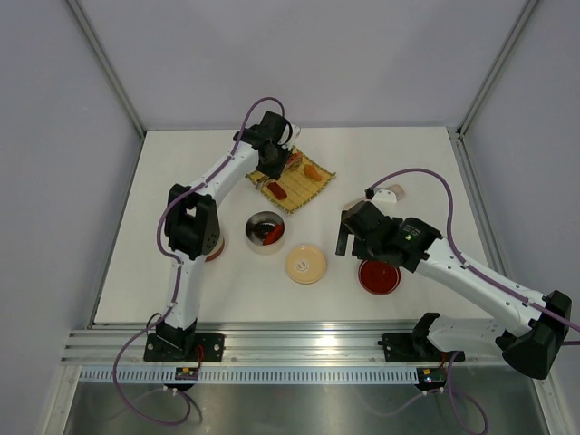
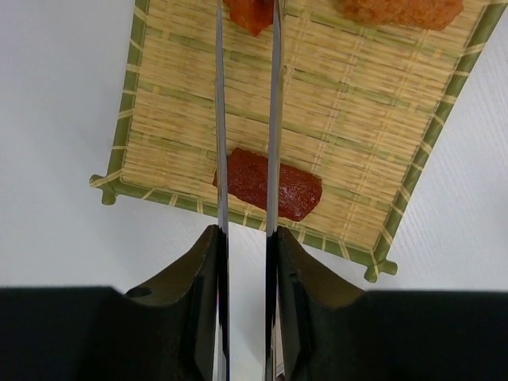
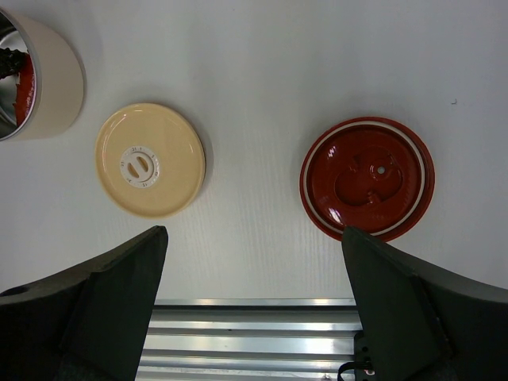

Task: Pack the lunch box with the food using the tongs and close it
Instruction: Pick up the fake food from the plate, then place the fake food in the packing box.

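Observation:
My left gripper (image 2: 246, 238) is shut on the tongs (image 2: 221, 119), whose two thin silver arms run out over the woven yellow mat (image 2: 357, 119). At the top edge of the left wrist view the arms flank a red-orange food piece (image 2: 252, 12). A flat red piece (image 2: 298, 194) lies on the mat under the arms, and an orange piece (image 2: 401, 9) lies at the far right. The steel lunch box (image 1: 265, 232) stands open with dark and red food inside. Its cream lid (image 3: 151, 159) lies flat on the table. My right gripper (image 3: 254, 234) hovers open and holds nothing.
A red round lid (image 3: 367, 178) lies right of the cream lid, below my right gripper (image 1: 347, 243). A red-brown tin (image 1: 216, 251) is mostly hidden behind the left arm. A small white object (image 1: 390, 192) sits at the back right. The metal rail (image 3: 254, 333) runs along the near edge.

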Controlling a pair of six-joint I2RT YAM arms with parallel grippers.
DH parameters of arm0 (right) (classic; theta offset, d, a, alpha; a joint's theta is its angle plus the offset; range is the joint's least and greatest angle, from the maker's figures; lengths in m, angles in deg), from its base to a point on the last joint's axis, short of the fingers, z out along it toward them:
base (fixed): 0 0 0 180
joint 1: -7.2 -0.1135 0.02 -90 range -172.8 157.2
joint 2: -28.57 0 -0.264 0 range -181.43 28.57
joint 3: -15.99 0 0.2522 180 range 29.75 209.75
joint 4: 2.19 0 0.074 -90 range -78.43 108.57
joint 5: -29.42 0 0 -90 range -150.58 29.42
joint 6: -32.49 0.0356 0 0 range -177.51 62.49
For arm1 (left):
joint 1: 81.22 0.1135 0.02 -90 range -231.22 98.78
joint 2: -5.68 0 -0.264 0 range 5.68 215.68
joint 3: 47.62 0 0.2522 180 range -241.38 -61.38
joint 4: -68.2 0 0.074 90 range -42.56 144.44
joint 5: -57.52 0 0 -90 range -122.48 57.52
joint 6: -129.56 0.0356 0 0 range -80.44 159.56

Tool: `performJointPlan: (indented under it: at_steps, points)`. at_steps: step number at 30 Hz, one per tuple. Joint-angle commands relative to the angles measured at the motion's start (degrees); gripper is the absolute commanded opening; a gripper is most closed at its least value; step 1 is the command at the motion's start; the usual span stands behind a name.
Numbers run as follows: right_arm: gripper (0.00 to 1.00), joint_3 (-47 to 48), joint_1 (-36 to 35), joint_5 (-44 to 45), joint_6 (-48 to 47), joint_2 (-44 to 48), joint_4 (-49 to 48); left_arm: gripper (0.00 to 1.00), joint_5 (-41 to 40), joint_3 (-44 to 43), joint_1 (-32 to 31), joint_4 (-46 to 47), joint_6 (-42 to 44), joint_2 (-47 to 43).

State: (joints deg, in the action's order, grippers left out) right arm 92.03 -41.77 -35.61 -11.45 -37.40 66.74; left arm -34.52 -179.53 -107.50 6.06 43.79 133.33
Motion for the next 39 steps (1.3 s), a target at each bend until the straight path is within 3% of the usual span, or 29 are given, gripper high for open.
performJointPlan:
  at_steps: [1,10,19,31,39]
  points:
    - [0.99,2.1,-0.2,2.0,0.0,0.0,-0.4,0.19,0.2,-0.9,-0.1,2.1,-0.1,-5.3]
    - [0.99,2.3,-0.2,1.7,0.2,0.4,-0.6,0.03,0.5,5.0,-0.1,3.2,-2.5,-13.4]
    - [0.99,1.4,-0.2,1.3,0.3,2.2,-0.8,0.0,-0.2,7.3,-0.2,-0.9,-7.8,-18.2]
    - [0.99,-0.4,-0.2,0.3,-0.1,3.2,-2.4,0.0,-10.9,35.2,-0.3,-8.6,-25.1,-51.9]
    - [0.99,-0.5,-0.2,-1.7,-1.6,2.3,-4.4,0.02,-19.7,48.3,0.9,-16.7,-36.7,-63.1]
